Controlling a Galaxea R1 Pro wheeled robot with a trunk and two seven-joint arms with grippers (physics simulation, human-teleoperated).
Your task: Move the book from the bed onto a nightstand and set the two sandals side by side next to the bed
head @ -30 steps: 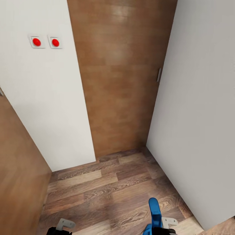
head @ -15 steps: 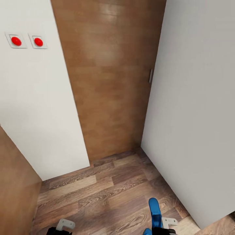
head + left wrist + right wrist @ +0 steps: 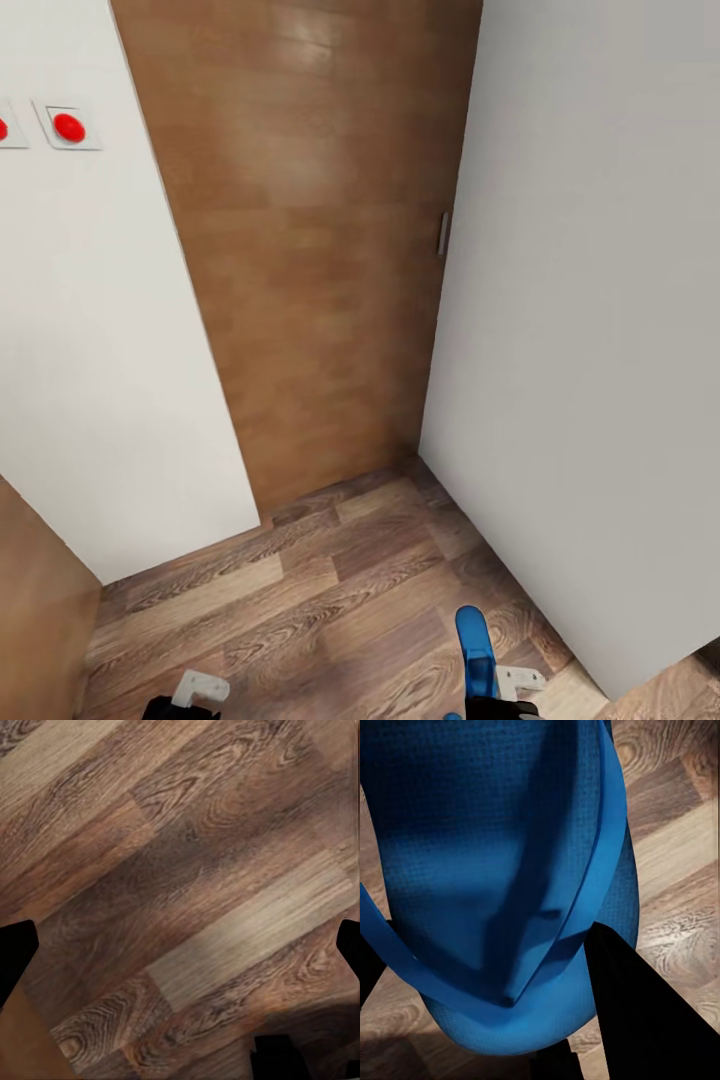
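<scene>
**A:** What are the jaws doing?

**B:** The right gripper (image 3: 497, 705) pinches a blue sandal (image 3: 475, 645). In the right wrist view the sandal (image 3: 502, 877) lies close before the camera with its thong strap crossing it, and a black finger (image 3: 637, 1012) is pressed against its edge. The left gripper (image 3: 185, 705) is at the bottom edge of the head view; its dark fingertips (image 3: 15, 956) stand far apart at either side of the left wrist view, so the jaws are spread, with nothing between them (just bare planks).

**A:** And where is the sandal?

**B:** Off the ground, sticking up out of the right gripper over the wood-plank floor (image 3: 300, 600), near the foot of the white wall (image 3: 590, 350) on the right.

**A:** What lies beyond?

**B:** A brown door (image 3: 310, 250) straight ahead with a small grey handle (image 3: 443, 234) at its right edge, meeting the floor at the far corner. Left of it stands another white wall (image 3: 100, 350) carrying a red round switch (image 3: 68, 127), with a second one cut off at the picture's edge.
</scene>
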